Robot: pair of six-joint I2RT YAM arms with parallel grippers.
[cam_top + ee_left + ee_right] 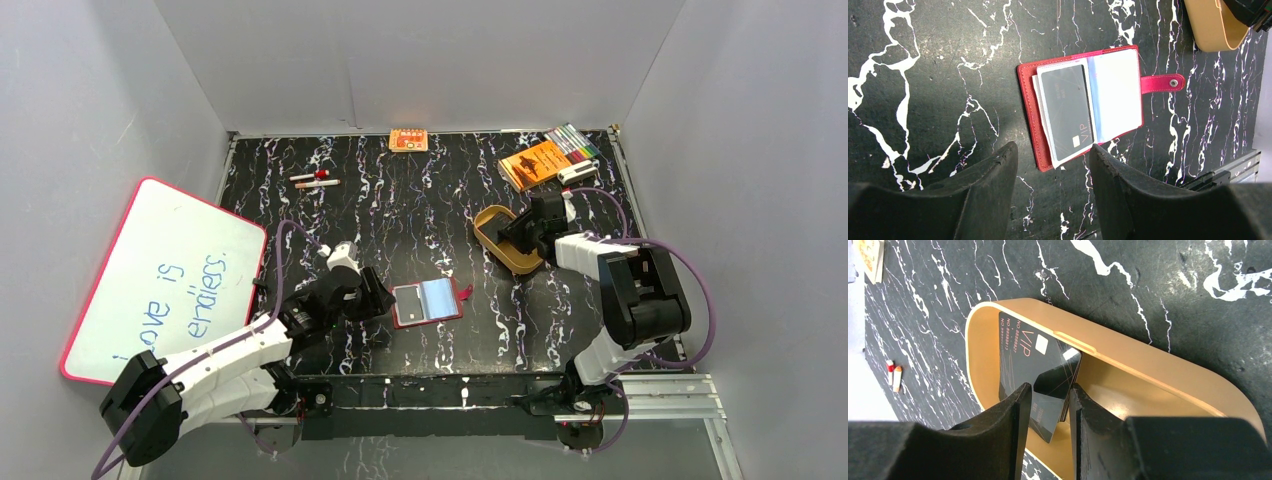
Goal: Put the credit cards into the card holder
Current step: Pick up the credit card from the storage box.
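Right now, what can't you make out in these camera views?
- Right wrist: the dark cards' lower end sits behind the right gripper's fingers; grip and card count unclear.
- Top: that arm covers the tan tray's contents.
- Left wrist: whether the VIP card is sleeved in the card holder or lying loose.

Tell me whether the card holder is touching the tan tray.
Apart. The top external view shows a stretch of bare marbled table between the card holder and the tan tray.
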